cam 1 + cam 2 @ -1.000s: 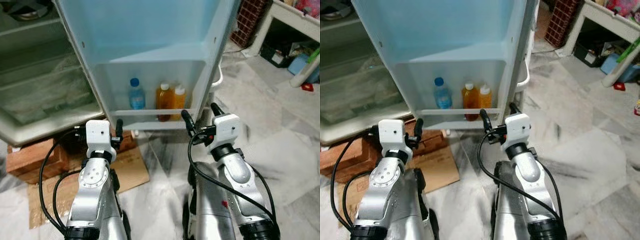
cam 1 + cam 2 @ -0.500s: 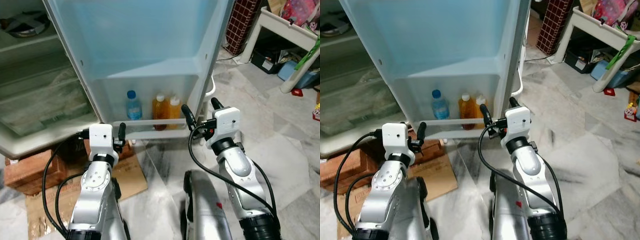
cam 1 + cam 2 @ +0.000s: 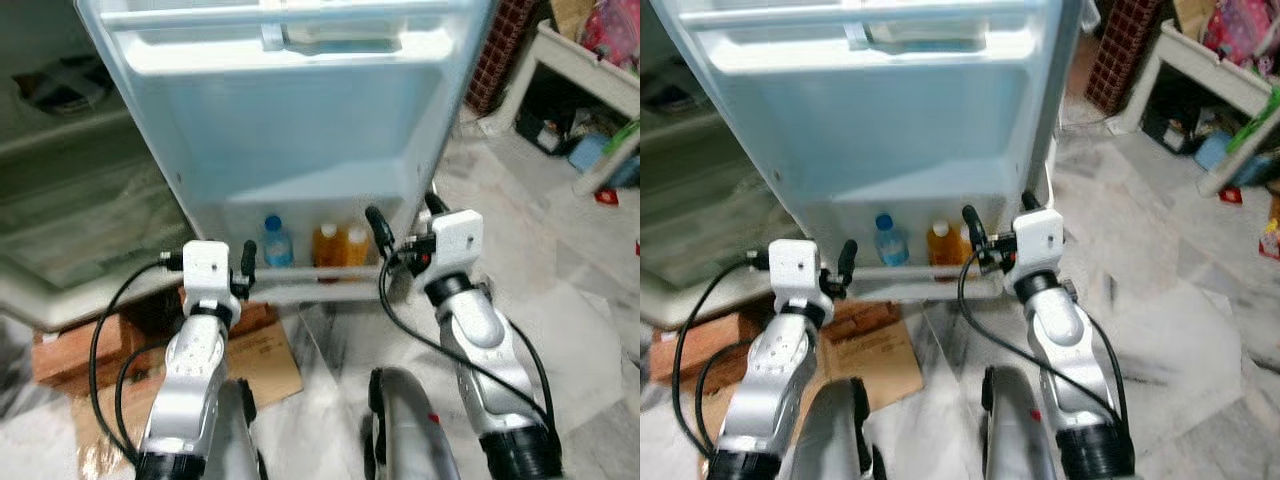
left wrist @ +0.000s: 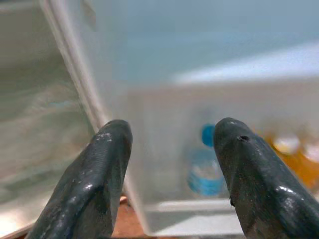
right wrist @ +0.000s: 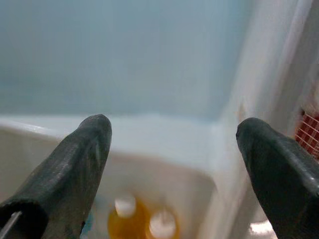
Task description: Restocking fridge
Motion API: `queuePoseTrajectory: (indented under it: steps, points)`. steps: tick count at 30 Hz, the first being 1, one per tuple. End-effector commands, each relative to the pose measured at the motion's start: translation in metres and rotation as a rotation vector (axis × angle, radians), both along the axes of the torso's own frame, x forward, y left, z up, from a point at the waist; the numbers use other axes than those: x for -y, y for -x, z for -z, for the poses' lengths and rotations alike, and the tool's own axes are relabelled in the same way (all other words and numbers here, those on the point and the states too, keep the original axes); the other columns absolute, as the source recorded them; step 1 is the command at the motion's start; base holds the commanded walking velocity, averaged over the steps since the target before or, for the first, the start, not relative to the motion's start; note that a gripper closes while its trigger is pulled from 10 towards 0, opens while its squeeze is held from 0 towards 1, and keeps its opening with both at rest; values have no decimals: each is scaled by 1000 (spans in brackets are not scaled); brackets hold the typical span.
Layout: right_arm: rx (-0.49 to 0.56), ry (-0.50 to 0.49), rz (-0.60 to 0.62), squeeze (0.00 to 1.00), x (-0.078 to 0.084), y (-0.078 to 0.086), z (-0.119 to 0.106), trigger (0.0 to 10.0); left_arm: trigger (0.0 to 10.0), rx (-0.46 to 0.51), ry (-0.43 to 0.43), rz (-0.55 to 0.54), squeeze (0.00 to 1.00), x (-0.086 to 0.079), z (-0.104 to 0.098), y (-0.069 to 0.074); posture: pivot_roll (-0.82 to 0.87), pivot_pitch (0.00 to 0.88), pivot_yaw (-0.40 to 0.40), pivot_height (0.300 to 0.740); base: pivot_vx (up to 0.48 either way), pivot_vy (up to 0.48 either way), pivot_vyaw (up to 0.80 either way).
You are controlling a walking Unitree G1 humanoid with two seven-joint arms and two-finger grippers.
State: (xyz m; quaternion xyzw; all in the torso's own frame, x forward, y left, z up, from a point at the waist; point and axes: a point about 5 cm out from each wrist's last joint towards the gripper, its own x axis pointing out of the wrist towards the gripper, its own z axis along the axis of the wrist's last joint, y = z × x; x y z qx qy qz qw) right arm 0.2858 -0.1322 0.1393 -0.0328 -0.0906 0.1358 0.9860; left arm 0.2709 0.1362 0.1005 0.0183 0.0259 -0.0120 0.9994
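The fridge door stands open in front of me. Its bottom shelf holds a water bottle with a blue cap and two orange juice bottles, all upright. My left gripper is open and empty, and points at the water bottle from just short of the shelf; one of its fingers shows beside the wrist camera. My right gripper is open and empty too, raised before the juice bottles near the door's right edge.
The fridge body with glass shelves lies to the left. Cardboard and a brown block sit on the marble floor below it. A white table with clutter underneath stands at the right.
The camera has risen, so the door's upper shelf has come into view. Both grippers stay open and raised before the bottom shelf.
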Motion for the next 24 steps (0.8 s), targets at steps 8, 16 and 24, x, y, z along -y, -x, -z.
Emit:
queuePoseTrajectory:
  steps: [8,16,24]
  points:
    - [-18,6,-7,0,-1,5,4,10000,10000,-1,-19,-10,0,-1,2,0,-19,85,28,740,0,0,0]
    - [-29,6,5,0,2,7,7,10000,10000,1,-25,-6,0,0,2,0,-22,83,28,740,0,0,0]
    - [-24,26,-8,0,3,9,8,10000,10000,-4,-23,-4,0,1,3,0,-25,83,25,740,0,0,0]
